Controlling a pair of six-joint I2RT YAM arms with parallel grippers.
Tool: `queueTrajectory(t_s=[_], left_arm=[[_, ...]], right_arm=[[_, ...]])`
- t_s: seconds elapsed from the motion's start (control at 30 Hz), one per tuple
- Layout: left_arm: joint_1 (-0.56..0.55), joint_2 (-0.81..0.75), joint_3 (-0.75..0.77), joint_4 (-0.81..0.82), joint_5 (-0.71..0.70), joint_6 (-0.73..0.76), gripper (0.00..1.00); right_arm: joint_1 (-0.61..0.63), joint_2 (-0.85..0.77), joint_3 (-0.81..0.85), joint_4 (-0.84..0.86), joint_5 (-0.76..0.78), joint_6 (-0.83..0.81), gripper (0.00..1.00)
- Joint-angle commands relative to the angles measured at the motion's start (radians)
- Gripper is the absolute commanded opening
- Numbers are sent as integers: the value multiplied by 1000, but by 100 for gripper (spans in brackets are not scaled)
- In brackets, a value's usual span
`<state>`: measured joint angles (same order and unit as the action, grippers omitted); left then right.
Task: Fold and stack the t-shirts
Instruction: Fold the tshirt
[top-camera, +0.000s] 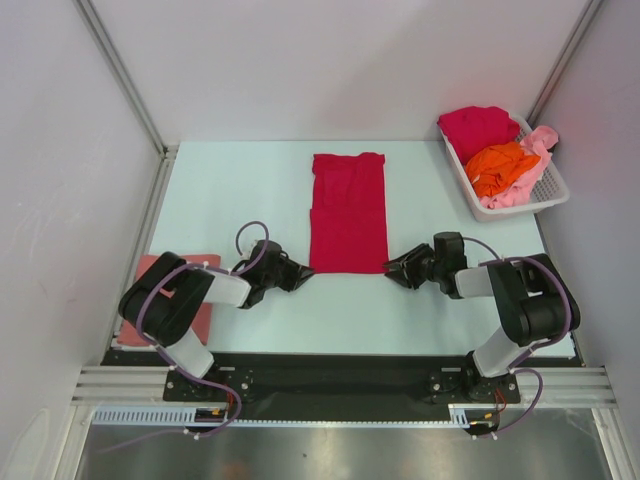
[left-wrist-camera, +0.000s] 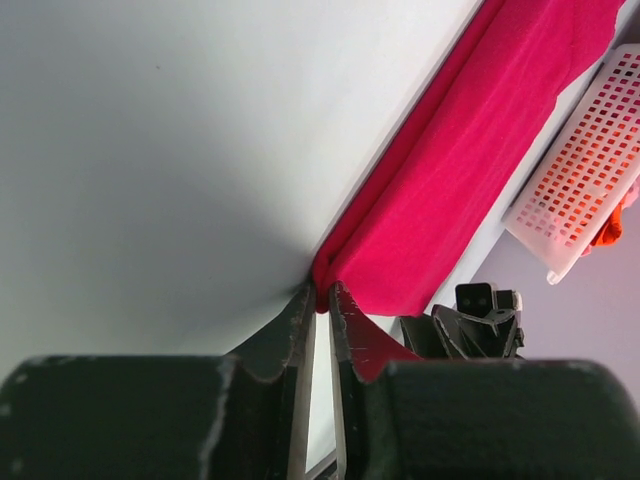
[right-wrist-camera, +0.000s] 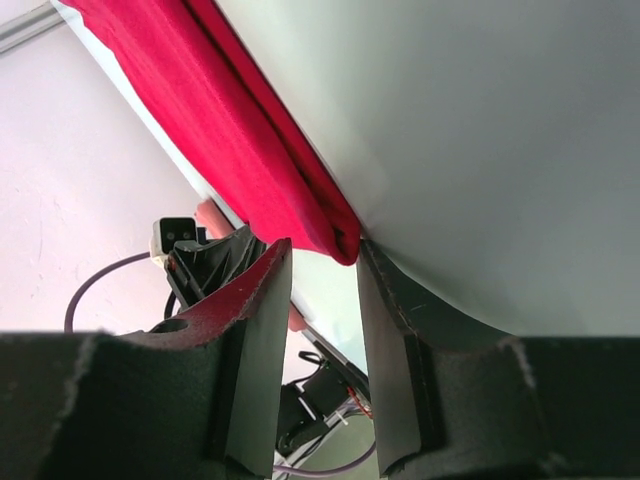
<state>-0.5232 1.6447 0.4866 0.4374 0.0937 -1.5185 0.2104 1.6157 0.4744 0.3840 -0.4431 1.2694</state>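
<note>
the basket (top-camera: 535, 203) is white, its walls a grid of small square holes. inside it lie a crimson shirt (top-camera: 478, 128), an orange shirt (top-camera: 498, 165) and a light pink shirt (top-camera: 543, 142), all plain. left of the basket, the folded shirt (top-camera: 348, 215) is plain crimson on the pale mint desk (top-camera: 240, 190). far left of the basket shows a plain salmon pink shirt (top-camera: 148, 270). the left arm (top-camera: 165, 300) and right arm (top-camera: 530, 295) are black and white, with purple cables.
</note>
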Motion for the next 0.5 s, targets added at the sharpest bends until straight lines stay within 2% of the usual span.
queueTrajectory(t_s=[0.0,0.1,0.2,0.27,0.33,0.43,0.47], left_arm=[[5,27,4,-45,6,21,15],[5,24,6,-48,6,26,13],[9,23,4,-45,8,30,11],[12,23,4,-43,12,40,6],[15,26,6,-43,24,46,0],[15,17,9,-37,44,70,0],[15,7,10,-46,57,90,0]], right_arm=[[-11,35,10,-115,81,-54,38],[-12,46,10,-119,78,-58,37],[-13,69,7,-100,66,-53,31],[-11,88,7,-82,51,-53,19],[-11,98,9,-71,41,-51,0],[-6,107,27,-50,4,-85,0],[-3,98,35,-100,6,-103,0]])
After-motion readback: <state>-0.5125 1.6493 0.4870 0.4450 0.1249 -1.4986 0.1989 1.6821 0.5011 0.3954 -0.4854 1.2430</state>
